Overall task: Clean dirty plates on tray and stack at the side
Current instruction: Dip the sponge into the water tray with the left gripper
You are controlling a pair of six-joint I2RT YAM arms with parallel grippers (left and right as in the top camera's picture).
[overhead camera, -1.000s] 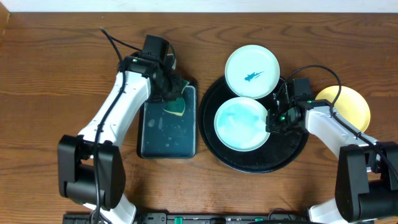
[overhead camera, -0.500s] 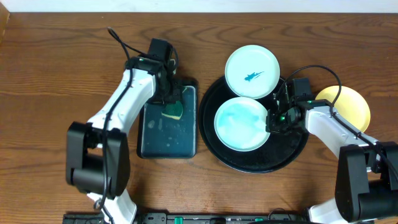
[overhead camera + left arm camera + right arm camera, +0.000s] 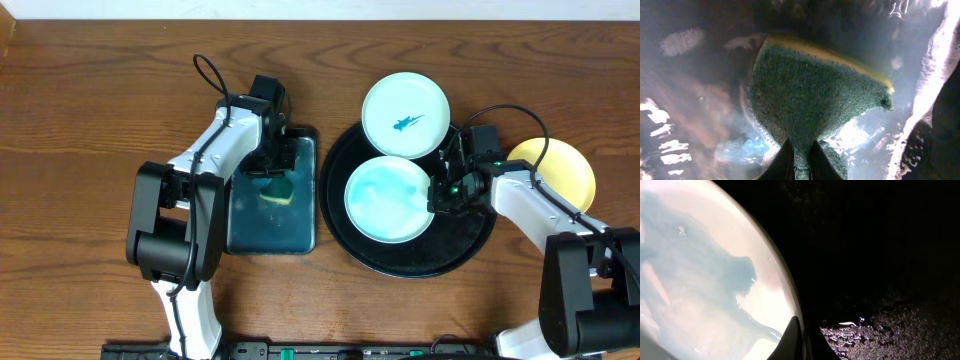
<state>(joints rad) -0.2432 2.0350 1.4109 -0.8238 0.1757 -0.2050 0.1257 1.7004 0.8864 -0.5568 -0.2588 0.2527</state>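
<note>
A pale bluish-white plate (image 3: pixel 388 198) smeared with watery teal lies in the round black tray (image 3: pixel 440 250). My right gripper (image 3: pixel 438 196) is shut on this plate's right rim; in the right wrist view the fingers (image 3: pixel 802 340) pinch the rim of the plate (image 3: pixel 700 280) over the black tray (image 3: pixel 880 255). A second bluish-white plate (image 3: pixel 405 114) with a teal smear rests on the tray's far rim. A pale yellow plate (image 3: pixel 557 170) lies on the table to the right. My left gripper (image 3: pixel 275 172) is shut on a green-yellow sponge (image 3: pixel 279 192), which the left wrist view (image 3: pixel 815 100) shows pressed on a wet surface.
The smaller rectangular dark tray (image 3: pixel 250 225) lies left of the black tray, wet, with the sponge over its middle. Wooden table (image 3: pixel 90 120) stretches to the left and front. A cable loops above each arm.
My left arm swung right and the sponge slid toward the front, further into the rectangular tray. The right arm and the plates have not moved.
</note>
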